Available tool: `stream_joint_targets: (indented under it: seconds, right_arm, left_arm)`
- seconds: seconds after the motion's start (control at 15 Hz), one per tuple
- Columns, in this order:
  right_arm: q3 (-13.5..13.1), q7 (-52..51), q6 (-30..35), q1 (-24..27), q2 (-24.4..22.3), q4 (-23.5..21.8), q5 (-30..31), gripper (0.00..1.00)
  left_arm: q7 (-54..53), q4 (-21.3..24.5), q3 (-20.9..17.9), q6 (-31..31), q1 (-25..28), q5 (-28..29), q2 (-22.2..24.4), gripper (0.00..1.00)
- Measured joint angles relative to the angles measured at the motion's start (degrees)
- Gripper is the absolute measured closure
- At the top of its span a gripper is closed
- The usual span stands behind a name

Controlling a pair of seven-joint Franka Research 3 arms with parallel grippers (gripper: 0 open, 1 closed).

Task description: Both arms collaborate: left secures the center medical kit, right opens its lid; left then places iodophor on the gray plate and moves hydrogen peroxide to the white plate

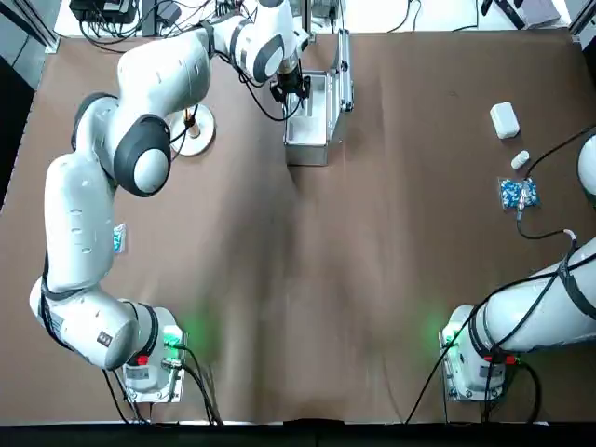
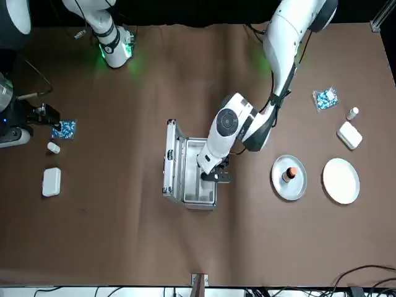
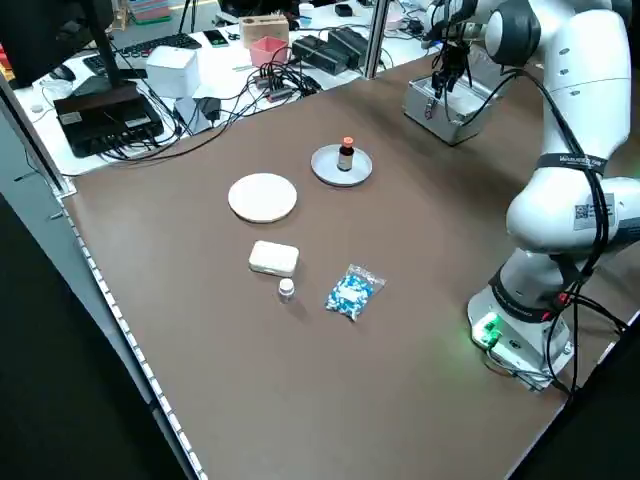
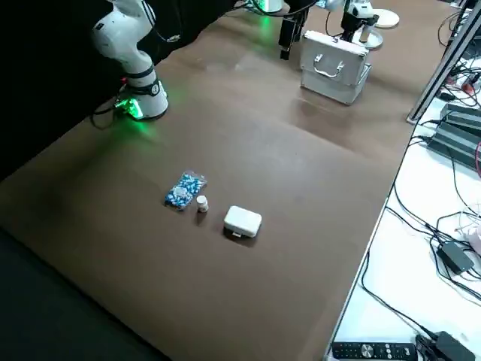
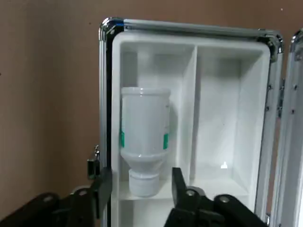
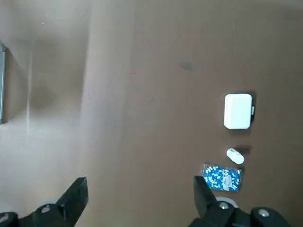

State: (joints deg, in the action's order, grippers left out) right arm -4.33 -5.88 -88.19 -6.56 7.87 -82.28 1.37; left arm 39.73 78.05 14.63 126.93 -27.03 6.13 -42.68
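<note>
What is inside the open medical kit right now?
The medical kit holds one pale hydrogen peroxide bottle lying in one compartment; the neighbouring compartment looks empty. The left claw hovers open over it, hiding the tray's nearest edge.

1. Even overhead light is falling on the table [image 1: 372, 279], casting soft shadows.
2. Green base LEDs are glowing onto it.
3. Left wrist view is looking soft, slightly blurred.
</note>
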Motion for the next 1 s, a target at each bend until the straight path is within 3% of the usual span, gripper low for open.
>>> stream_joint_targets:
  seconds: [0.27, 0.4, 1.0]
  right_arm:
    - [0.0, 0.0, 0.15, -0.02, 0.01, -0.04, 0.0, 0.01]
    - [0.0, 0.0, 0.55, -0.03, 0.02, -0.07, 0.0, 0.01]
    - [0.01, 0.0, 1.32, -0.11, 0.06, -0.29, 0.0, 0.01]
  left_arm:
    - [-0.39, -0.49, -0.03, 0.34, -0.06, 0.0, -0.59, 0.44]
    - [-0.42, -0.76, -0.02, 0.37, -0.12, 0.01, -0.84, 0.52]
    - [-0.44, -1.04, -0.03, 0.4, -0.9, 0.03, -2.35, 0.56]
